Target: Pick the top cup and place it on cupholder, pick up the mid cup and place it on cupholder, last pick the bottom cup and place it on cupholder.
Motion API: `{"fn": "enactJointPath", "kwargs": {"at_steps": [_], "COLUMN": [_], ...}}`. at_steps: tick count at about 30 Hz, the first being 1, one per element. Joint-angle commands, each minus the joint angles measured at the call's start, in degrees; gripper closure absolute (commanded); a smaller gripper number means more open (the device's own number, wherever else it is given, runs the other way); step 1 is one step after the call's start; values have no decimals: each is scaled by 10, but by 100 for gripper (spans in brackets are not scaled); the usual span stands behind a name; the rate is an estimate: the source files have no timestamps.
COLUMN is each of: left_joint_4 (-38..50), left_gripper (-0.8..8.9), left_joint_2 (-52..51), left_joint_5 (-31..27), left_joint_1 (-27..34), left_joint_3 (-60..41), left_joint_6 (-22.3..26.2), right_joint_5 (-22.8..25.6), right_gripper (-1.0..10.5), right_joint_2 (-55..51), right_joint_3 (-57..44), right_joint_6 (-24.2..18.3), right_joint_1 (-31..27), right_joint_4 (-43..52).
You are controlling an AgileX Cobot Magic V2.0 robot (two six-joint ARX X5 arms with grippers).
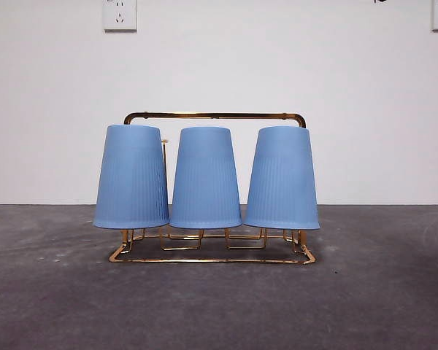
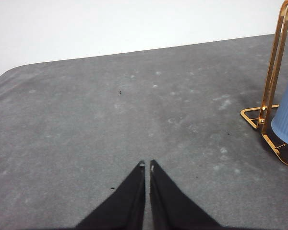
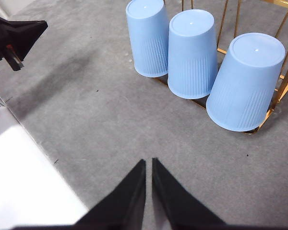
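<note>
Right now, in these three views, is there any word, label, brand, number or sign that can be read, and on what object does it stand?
None can be read.
Three blue cups: only plain ribbing, no print.
Cupholder: bare gold wire, no label.
Wall sockets: only slots, no legible marking.
Left gripper and right gripper: plain black, both shut.

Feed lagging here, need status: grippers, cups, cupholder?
Left gripper and right gripper shut, holding nothing. Three blue cups upside down on gold cupholder. Nothing in the way.
</note>
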Motion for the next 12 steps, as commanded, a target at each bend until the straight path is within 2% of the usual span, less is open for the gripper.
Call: {"fn": "enactJointPath", "kwargs": {"at_steps": [1, 5, 6, 7, 9, 12], "left_joint_4": [9, 9, 9, 9, 9, 9], "left_gripper": [805, 805, 805, 805, 805, 805], "left_joint_2": [-1, -1, -1, -1, -1, -1], "left_joint_5": [-2, -2, -2, -2, -2, -2], "left_joint_1": [0, 0, 0, 0, 0, 0], "left_joint_3": [-12, -12, -12, -12, -12, -12], "left_joint_6": [-5, -5, -5, -5, -5, -5], "right_joint_5": [0, 0, 1, 12, 26, 23], "right_gripper": [931, 931, 931, 931, 931, 931], "right_joint_2": [3, 2, 1, -5, -17, -46], "right_joint_3": [7, 7, 7, 7, 6, -7], "right_joint_6": [6, 5, -3, -30, -54, -76], "right_joint_1": [6, 6, 5, -1, -23, -85], "right_joint_4": [6, 6, 5, 6, 11, 55]}}
